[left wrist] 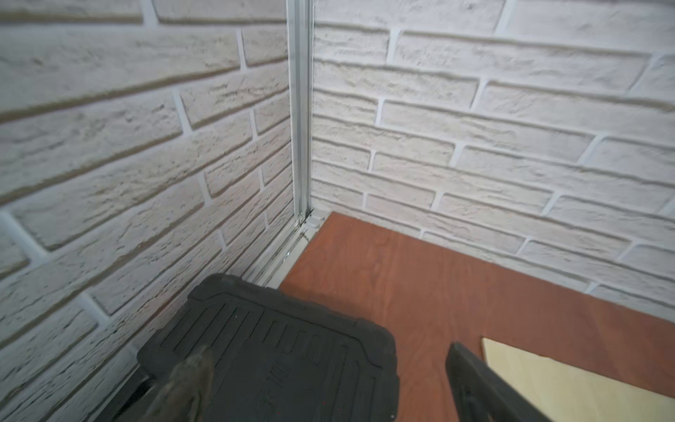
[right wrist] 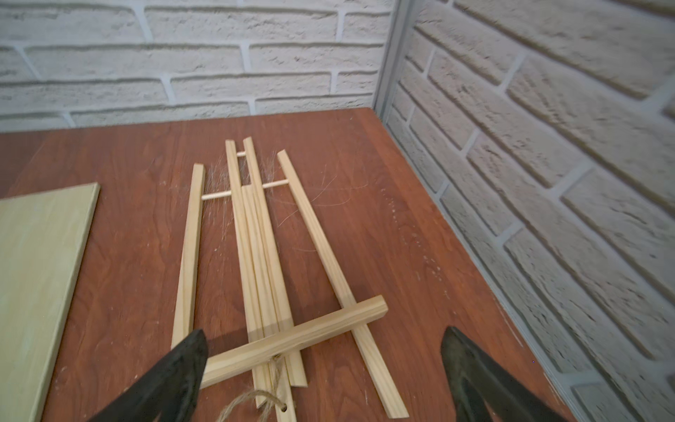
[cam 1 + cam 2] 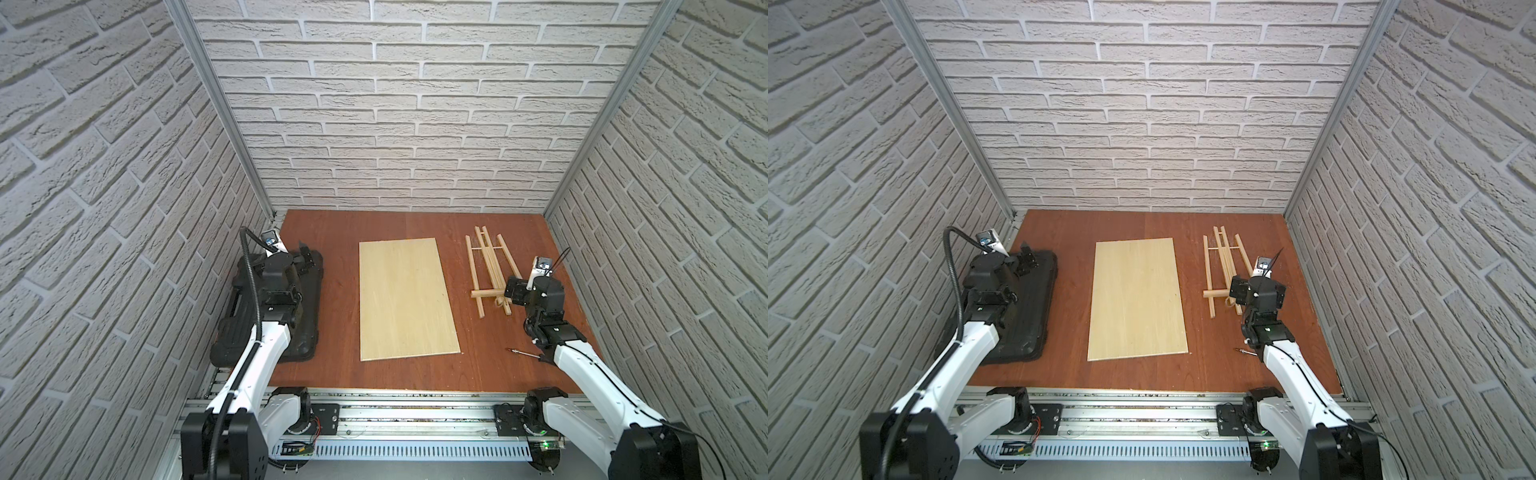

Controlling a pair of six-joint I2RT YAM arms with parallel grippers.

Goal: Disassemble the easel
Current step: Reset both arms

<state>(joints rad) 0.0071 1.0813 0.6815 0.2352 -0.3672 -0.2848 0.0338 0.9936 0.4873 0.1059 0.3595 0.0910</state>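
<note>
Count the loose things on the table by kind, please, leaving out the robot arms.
Wooden easel: 1
Plywood board: 1
Black case: 1
Thin pointed rod: 1
Total: 4

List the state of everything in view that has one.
easel: flat on the table, folded, still assembled.
black tool case: closed, lying flat.
plywood board: lying flat.
screwdriver: lying loose on the table.
left end effector: open, empty, above the black tool case.
right end effector: open, empty, over the easel's ledge end.
</note>
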